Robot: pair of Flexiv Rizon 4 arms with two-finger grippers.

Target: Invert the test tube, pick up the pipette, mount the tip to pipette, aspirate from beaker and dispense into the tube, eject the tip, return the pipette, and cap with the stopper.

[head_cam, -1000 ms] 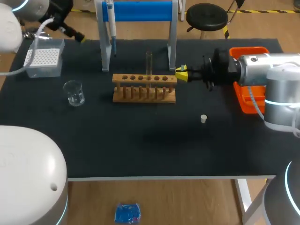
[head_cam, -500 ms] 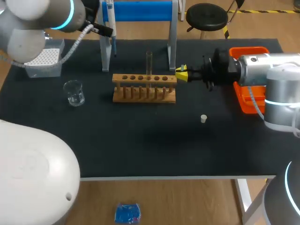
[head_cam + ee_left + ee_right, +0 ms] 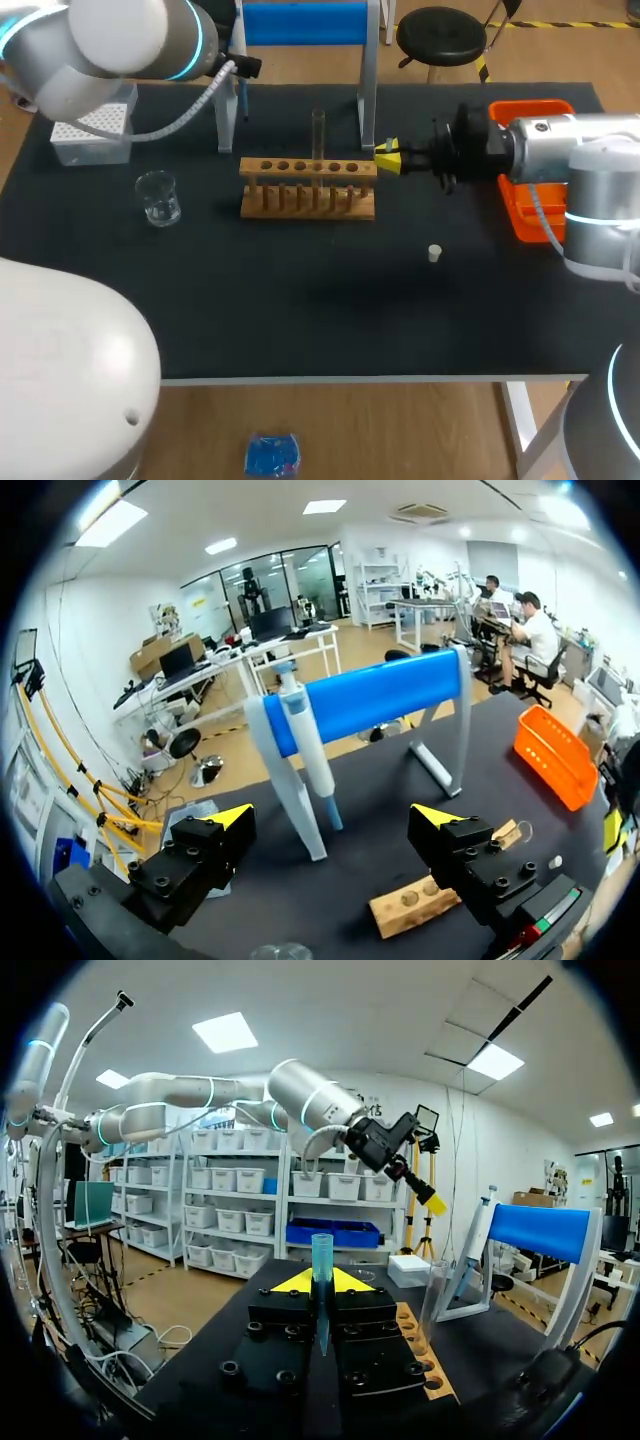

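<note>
The left arm (image 3: 120, 40) has swung in from the table's left side, and its gripper (image 3: 332, 816) now faces the pipette (image 3: 305, 745). The right gripper (image 3: 322, 1282) has not moved. The pipette hangs on the stand (image 3: 380, 695) just ahead of the left jaws, which are spread wide. Its long axis is upright, narrow end down. The right jaws pinch a thin blue tip (image 3: 321, 1255).

in the head view my left arm (image 3: 110, 40) hides most of the pipette (image 3: 308, 750) and part of the tip box (image 3: 95, 135).
</note>
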